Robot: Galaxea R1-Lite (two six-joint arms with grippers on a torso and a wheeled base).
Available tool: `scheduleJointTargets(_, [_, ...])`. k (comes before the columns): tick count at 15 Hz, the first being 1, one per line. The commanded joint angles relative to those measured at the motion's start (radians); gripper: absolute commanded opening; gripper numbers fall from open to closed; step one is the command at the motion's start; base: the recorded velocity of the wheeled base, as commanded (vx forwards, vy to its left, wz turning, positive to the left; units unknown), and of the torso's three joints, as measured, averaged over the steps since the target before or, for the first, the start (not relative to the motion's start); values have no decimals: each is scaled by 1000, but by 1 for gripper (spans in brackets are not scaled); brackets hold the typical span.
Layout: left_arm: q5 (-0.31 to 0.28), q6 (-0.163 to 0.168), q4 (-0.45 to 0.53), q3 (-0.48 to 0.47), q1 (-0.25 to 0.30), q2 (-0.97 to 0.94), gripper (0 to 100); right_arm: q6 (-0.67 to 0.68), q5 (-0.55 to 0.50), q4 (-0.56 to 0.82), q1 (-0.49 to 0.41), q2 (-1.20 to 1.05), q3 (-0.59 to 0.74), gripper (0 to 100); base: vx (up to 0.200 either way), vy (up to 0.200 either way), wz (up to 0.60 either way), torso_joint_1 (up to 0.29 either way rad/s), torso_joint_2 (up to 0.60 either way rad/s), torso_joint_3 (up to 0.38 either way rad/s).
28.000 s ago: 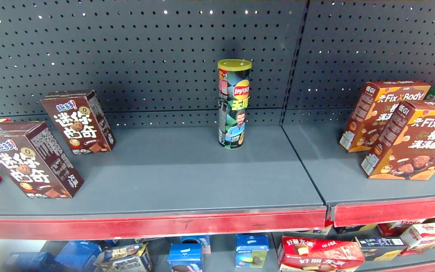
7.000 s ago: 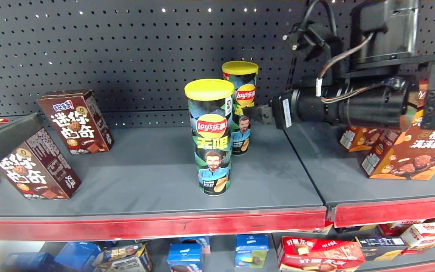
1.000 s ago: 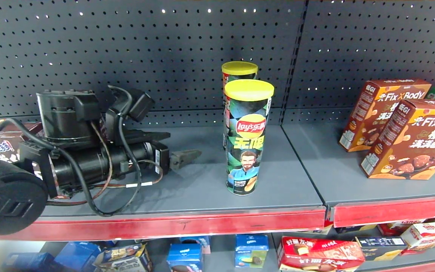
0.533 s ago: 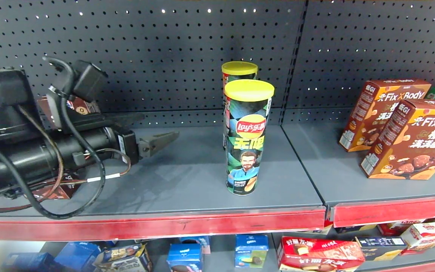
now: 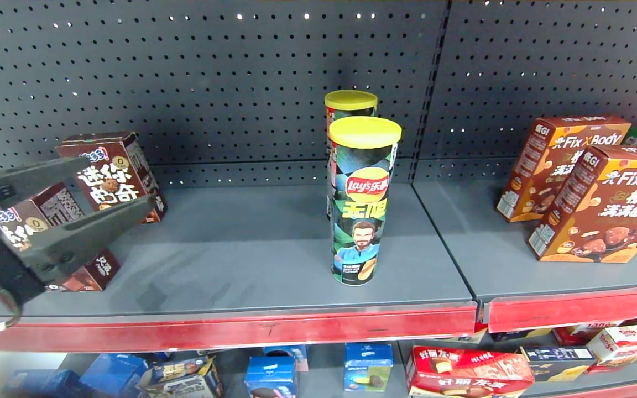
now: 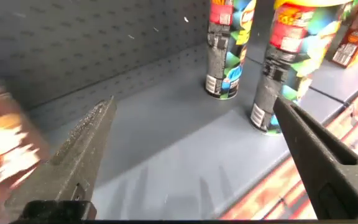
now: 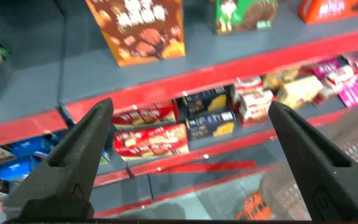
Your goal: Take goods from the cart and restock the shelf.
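Front yellow-lidded crisp tube [image 5: 364, 204] stands label-out before rear yellow-lidded crisp tube [image 5: 350, 102] on grey metal shelf [image 5: 230, 260], apparently faced for shoppers; left gripper [image 5: 119, 182] and right gripper [image 7: 189, 106] gape wide, empty.

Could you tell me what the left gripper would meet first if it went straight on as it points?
Most likely the rear chip can, behind the front chip can; depth is unclear, so the left gripper might reach the pegboard wall.

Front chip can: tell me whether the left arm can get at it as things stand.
Probably yes. The left claw is open at the left end of the shelf, and only bare deck lies between it and the front chip can.
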Motion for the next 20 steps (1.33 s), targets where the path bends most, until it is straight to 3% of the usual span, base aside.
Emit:
scheduleJointTargets(1, [-18,-2,31,79,89,-223,100,0,0,0,-13,-5,14,100,0,0,0,0,0,0])
scheduleJointTargets(7, [19,-12,557,65,104,-732,100,-4,-3,-11,-36,33,1,100,0,0,0,0,0,0])
scheduleJointTargets(9, [54,-48,651,67,104,-818,100,-2,-3,-10,-36,31,3,100,0,0,0,0,0,0])
scheduleJointTargets(10, [115,-62,703,77,109,-887,100,-2,-3,-11,-36,31,3,100,0,0,0,0,0,0])
scheduleJointTargets(13, [305,-61,728,94,117,-927,100,-2,-2,-14,-34,30,3,100,0,0,0,0,0,0])
scheduleJointTargets(16, [361,-51,728,108,118,-927,100,1,-2,-16,-32,27,3,100,0,0,0,0,0,0])
scheduleJointTargets(18, [489,-50,719,171,117,-927,100,7,0,-28,-32,22,4,100,0,0,0,0,0,0])
scheduleJointTargets(20, [511,-55,620,252,117,-927,100,9,0,-26,-32,18,6,100,0,0,0,0,0,0])
